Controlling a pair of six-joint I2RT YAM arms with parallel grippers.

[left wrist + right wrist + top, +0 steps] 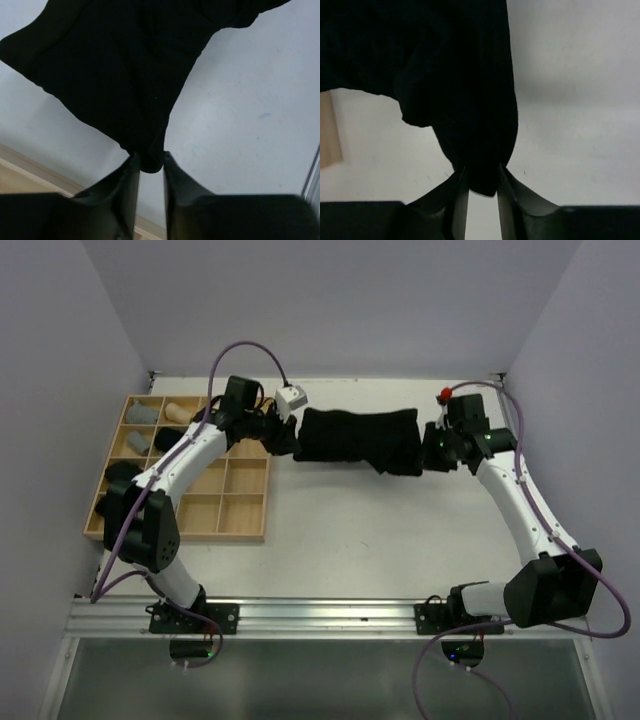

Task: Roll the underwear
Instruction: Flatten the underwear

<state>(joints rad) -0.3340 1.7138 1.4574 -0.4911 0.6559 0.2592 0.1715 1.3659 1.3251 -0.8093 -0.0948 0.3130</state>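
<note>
The black underwear (pixel 358 440) is a limp, matte, dark cloth pulled out into a wide band, longer from side to side than it is deep. Its upper edge is fairly straight and its lower edge sags a little toward the right end. In the left wrist view it (pixel 115 75) fans out broad from one narrow gathered corner. In the right wrist view it (pixel 445 75) hangs in soft folds that taper to a bunched tip.

It spans the far middle of the table (pixel 340 520), just to the right of the wooden grid tray (pixel 245 515). Each end meets a tool — the left gripper (pixel 283 437) at its left end, the right gripper (pixel 430 448) at its right. Whether the middle of the cloth touches the tabletop cannot be told.

The left gripper (pixel 150 162) has its jaws nearly together, with only a slim gap, and the gathered corner is pinched between the fingertips (pixel 127 185). The right gripper (pixel 481 175) is likewise drawn in narrow, and the bunched tip is wedged between its fingers (pixel 455 200).

In the tray's far-left compartments sit short stubby rolls — a grey roll (pixel 142 413) and a beige roll (pixel 180 410) beside it.
</note>
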